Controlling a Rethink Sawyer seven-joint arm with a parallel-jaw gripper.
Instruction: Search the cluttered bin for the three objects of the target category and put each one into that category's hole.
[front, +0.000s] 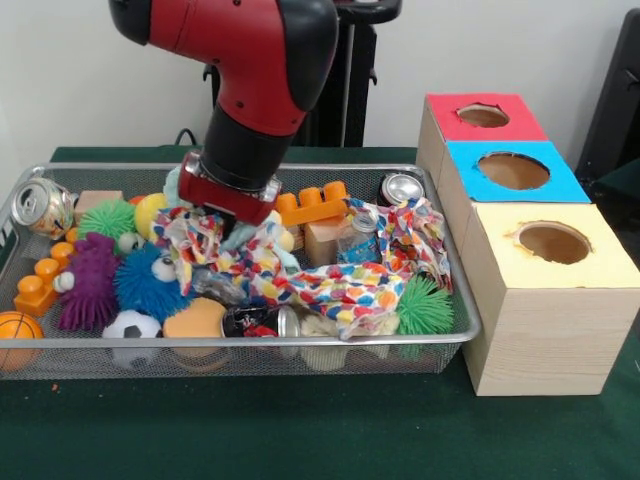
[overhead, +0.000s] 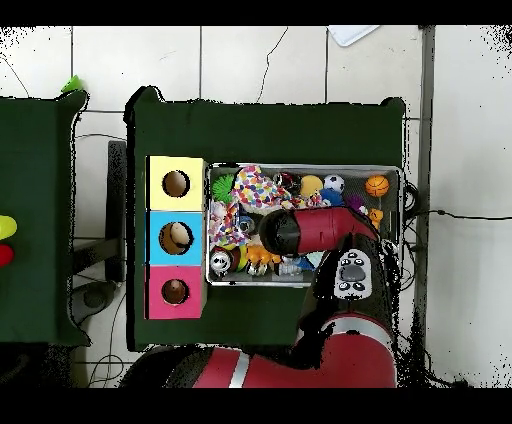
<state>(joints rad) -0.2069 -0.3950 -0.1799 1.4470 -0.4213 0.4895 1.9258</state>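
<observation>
The mesh bin (front: 455, 300) is heaped with balls, cans and blocks under a spotted cloth (front: 330, 285); which are targets I can't say. The gripper (front: 235, 215) is down among them, probably rummaging, its jaws hidden. Right of the bin, the holed boxes (front: 545, 290) wait.

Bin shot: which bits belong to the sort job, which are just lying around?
Job:
- wire bin
- box with red, blue, yellow holes
- gripper, down in the clutter, hidden by the arm
- cans, balls, blocks
- patterned cloth

Lying about:
- green item on side table
</observation>
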